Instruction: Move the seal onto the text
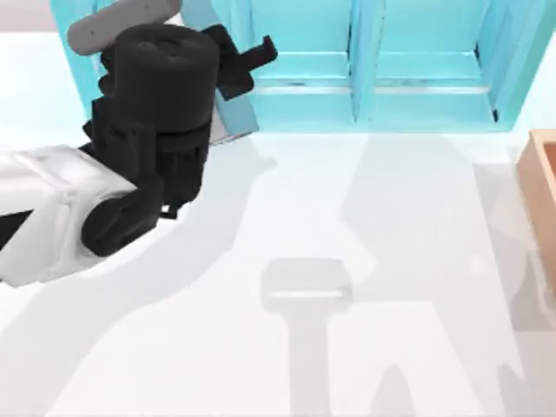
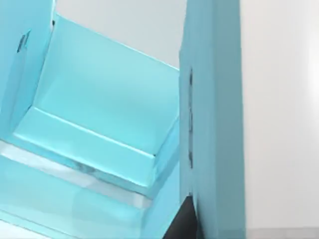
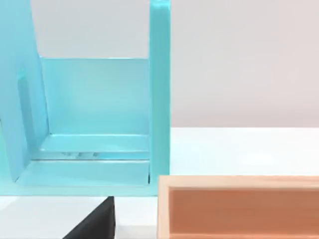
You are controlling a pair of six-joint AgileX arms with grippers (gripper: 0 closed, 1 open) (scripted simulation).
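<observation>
Left gripper (image 1: 252, 61) seen at tabletop's far-left edge, against teal shelf unit (image 1: 382, 78); jaw state cannot be told.

The shelf unit (image 1: 417, 87) looks like glossy teal plastic, the tray (image 3: 239, 209) matt pale wood.

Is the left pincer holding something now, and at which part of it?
It cannot be told. The left pincer is at the teal shelf, and the arm hides anything between its fingers.

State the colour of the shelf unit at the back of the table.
Teal, a light blue-green; the shelf unit shows best in the top view.
</observation>
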